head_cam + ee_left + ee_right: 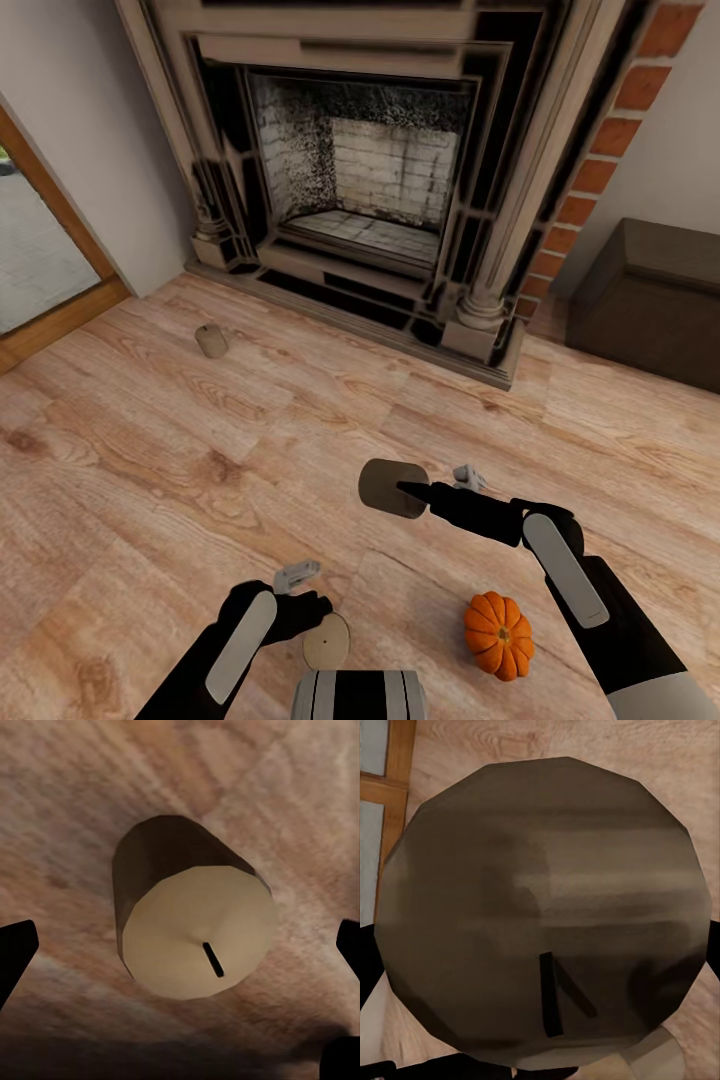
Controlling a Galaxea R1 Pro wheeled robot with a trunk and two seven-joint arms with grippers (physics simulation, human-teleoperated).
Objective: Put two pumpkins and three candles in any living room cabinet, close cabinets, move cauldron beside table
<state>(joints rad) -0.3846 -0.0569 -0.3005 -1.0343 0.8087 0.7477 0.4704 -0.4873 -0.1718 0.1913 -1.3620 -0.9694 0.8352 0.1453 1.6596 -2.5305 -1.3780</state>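
Item one, candle held by the right gripper: a short stubby grey-beige cylinder, plain and matte, lifted above the wooden floor in front of the fireplace; the gripper's dark fingers close on it from the side, and in the right wrist view its flat round end shows faceted edges and a short dark wick lying against the face. Item two, candle beneath the left gripper: same stubby form, paler beige on its flat end, standing on the floor near the robot's base; the left wrist view shows it from above with the wick end turned towards the camera, side wall darker brown, a small black wick slot off centre, and the two dark fingertips standing wide apart at either side without touching it (fingers spread, holding nothing). Item three, candle farther off: a small grey-beige cylinder standing on the floor near the left corner of the fireplace hearth, well apart from both arms. Item four, pumpkin: bright orange, ribbed, with a short brownish stem, resting on the floor just beside the right forearm, between the arm and the robot's base. Surroundings: a stone fireplace surround with a brick column at its right, a dark-brown low unit at the far right against the wall, and a wood-framed glass door at the left.
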